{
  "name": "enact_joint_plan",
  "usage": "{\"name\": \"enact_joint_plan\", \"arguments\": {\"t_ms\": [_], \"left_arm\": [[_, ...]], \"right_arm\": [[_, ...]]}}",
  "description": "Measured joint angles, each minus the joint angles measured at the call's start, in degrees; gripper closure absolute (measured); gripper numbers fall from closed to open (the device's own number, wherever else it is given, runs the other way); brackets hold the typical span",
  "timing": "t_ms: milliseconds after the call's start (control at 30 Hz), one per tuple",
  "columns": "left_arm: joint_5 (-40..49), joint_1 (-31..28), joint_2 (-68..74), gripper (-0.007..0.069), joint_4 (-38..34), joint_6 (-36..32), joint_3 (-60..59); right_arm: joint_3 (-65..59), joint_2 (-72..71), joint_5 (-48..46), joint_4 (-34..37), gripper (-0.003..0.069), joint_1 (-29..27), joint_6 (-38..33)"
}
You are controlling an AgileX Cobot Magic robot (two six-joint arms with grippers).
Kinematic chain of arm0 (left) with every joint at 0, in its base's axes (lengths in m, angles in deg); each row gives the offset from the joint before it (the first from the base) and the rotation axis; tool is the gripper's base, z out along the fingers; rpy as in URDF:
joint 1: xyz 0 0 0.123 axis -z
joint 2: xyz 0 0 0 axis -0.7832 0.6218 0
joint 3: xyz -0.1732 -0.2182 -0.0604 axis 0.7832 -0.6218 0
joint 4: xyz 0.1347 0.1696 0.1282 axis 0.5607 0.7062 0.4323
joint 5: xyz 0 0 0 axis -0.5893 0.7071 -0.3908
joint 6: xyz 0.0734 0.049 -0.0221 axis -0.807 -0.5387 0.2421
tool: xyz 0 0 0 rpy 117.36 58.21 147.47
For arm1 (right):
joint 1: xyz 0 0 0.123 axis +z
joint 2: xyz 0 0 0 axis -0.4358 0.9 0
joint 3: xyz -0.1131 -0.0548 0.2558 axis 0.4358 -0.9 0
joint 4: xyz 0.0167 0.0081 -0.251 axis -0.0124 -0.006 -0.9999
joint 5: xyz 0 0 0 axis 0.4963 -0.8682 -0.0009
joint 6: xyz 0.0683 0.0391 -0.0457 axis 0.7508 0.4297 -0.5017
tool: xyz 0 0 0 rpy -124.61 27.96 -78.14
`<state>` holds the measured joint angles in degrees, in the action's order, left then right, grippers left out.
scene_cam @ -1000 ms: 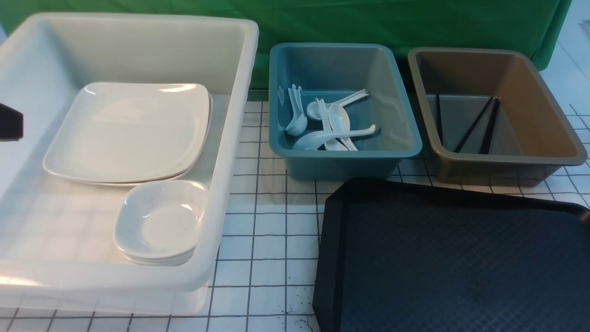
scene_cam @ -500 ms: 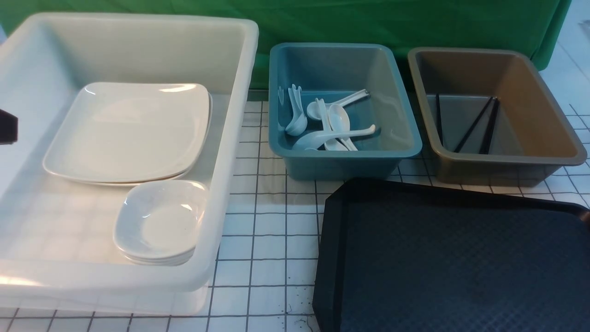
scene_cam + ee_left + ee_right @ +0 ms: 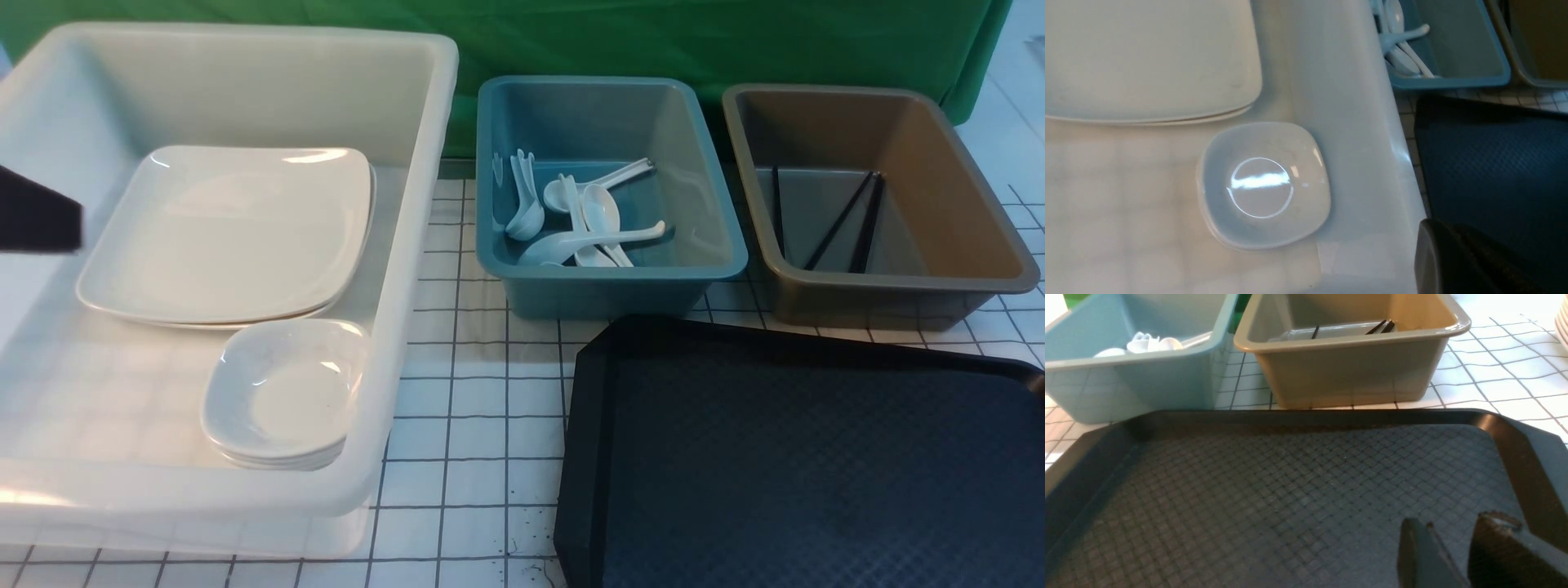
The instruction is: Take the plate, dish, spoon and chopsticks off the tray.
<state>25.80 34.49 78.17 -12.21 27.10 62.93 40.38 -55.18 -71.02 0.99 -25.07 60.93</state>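
Tray cleared; sorting looks finished.
The tray (image 3: pixel 800 457) lies bare at near right. The plate (image 3: pixel 229 233) and dish (image 3: pixel 282 392) sit in the white bin (image 3: pixel 424 245) on the left, spoons (image 3: pixel 584 220) in the blue bin (image 3: pixel 718 204), chopsticks (image 3: pixel 841 216) in the brown bin (image 3: pixel 980 204). The left gripper (image 3: pixel 1457 257) is closed on nothing; the right gripper (image 3: pixel 1453 547) has its jaws apart, empty.

3 bins (image 3: pixel 424 122), 1 tray (image 3: pixel 596 392), ~5 spoons (image 3: pixel 600 208), 3 chopsticks (image 3: pixel 837 220).

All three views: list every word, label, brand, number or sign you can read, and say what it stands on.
None: no readable text in any view.
Translucent white plastic bin, blue plastic bin, brown plastic bin: no label or mark.
Black diamond-textured plastic tray: pattern only, no lettering.
White gridded tablecloth: lines only, no numbers.
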Motion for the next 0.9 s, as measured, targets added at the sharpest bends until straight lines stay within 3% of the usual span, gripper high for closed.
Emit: {"name": "enact_joint_plan", "arguments": {"t_ms": [133, 367, 667, 767, 900], "left_arm": [[0.5, 8.2, 0.0, 0.0627, -0.1, -0.1, -2.7], [0.6, 17.6, -4.2, 0.0627, 0.7, -0.1, -11.7], [0.4, 18.4, -22.0, 0.0627, 3.2, 1.4, -22.8], [-5.2, 18.4, -30.5, 0.0627, 1.6, 0.8, -26.2], [-22.9, 18.4, -40.5, 0.0627, -4.4, 0.6, -32.2]], "right_arm": [[0.0, 0.0, 0.0, 0.0, 0.0417, 0.0, 0.0], [0.0, 0.0, 0.0, 0.0, 0.0417, 0.0, 0.0], [0.0, 0.0, 0.0, 0.0, 0.0417, 0.0, 0.0], [0.0, 0.0, 0.0, 0.0, 0.0417, 0.0, 0.0], [0.0, 0.0, 0.0, 0.0, 0.0417, 0.0, 0.0]]}}
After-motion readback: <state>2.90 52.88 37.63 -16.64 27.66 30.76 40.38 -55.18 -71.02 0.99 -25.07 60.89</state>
